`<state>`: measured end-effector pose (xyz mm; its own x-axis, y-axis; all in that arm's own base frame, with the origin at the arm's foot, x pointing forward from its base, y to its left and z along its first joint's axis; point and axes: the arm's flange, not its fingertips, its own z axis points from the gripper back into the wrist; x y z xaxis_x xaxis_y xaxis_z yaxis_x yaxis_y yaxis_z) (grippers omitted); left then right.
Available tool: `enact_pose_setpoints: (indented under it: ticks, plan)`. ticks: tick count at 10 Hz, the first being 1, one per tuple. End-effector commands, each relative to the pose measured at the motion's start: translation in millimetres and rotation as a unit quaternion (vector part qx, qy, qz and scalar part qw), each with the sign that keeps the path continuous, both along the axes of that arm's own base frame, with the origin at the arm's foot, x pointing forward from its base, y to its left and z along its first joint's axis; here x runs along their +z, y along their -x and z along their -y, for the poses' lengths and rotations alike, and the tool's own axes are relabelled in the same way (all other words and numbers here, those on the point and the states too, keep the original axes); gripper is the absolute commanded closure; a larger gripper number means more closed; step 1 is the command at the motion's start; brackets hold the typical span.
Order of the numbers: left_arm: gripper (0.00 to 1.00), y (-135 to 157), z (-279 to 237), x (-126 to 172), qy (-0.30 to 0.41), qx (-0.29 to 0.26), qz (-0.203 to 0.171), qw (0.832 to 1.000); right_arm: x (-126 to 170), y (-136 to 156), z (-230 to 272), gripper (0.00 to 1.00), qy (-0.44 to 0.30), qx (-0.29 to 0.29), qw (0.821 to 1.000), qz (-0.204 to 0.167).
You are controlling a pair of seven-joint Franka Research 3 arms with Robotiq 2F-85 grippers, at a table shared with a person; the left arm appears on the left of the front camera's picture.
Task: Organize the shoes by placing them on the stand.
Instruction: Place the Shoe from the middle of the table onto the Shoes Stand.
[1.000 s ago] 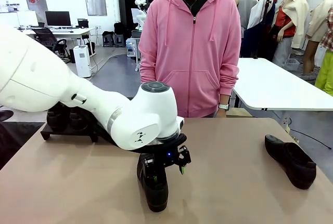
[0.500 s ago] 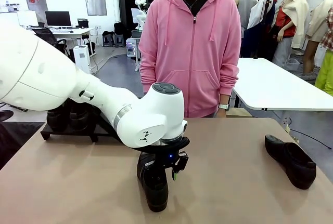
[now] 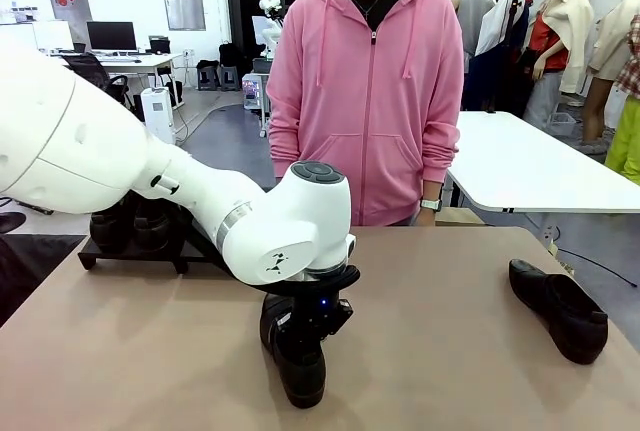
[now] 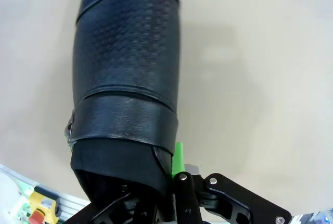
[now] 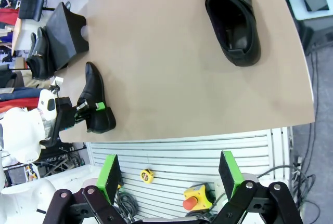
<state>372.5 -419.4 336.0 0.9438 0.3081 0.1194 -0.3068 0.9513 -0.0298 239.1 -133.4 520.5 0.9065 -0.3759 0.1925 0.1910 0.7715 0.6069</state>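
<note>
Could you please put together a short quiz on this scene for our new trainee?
1. Multiple choice: the left gripper has its jaws at which part of the middle shoe? A) toe B) heel end C) underside of the sole
2. True or false: the right gripper is shut.
3. Fill in: ___ shoes lie on the table, off the stand.
Key: 1 B; 2 false; 3 two (the middle shoe and the shoe on the right).

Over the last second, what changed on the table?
The left gripper came down and its jaws closed in on the heel end of the middle shoe, which hasn't lifted. The shoe at the right, the stand and the person stayed put.
</note>
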Motion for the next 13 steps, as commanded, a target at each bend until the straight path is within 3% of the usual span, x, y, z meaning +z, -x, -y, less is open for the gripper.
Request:
enact_pose_setpoints:
  ticks: [1,3,5,6,7,9,11,12,13]
  plan:
    - [1.0,6,-4,-4,-0.005,0.002,0.007,1.0,1,1,0,0.0,-0.008,0.011,1.0,0.013]
    - [1.0,19,-7,12,-0.016,-0.026,0.022,0.999,1,1,0,0.0,-0.008,0.011,1.0,0.013]
    - [1.0,54,-24,60,-0.042,-0.112,0.086,0.989,1,1,0,0.0,-0.008,0.011,1.0,0.013]
    - [1.0,76,-39,82,-0.043,-0.206,0.116,0.971,1,1,0,0.0,-0.008,0.011,1.0,0.013]
    - [1.0,96,-59,100,-0.033,-0.321,0.146,0.935,1,1,0,0.0,-0.008,0.011,1.0,0.013]
    - [1.0,105,-97,114,0.012,-0.388,0.178,0.904,1,1,0,0.0,-0.008,0.011,1.0,0.013]
    - [1.0,104,-135,118,0.008,-0.29,0.238,0.927,1,1,0,0.0,-0.008,0.011,1.0,0.013]
    - [1.0,109,-78,119,-0.029,-0.36,0.195,0.912,1,1,0,0.0,-0.008,0.011,1.0,0.013]
    - [1.0,109,-78,119,-0.029,-0.36,0.195,0.912,1,1,0,0.0,-0.008,0.011,1.0,0.013]
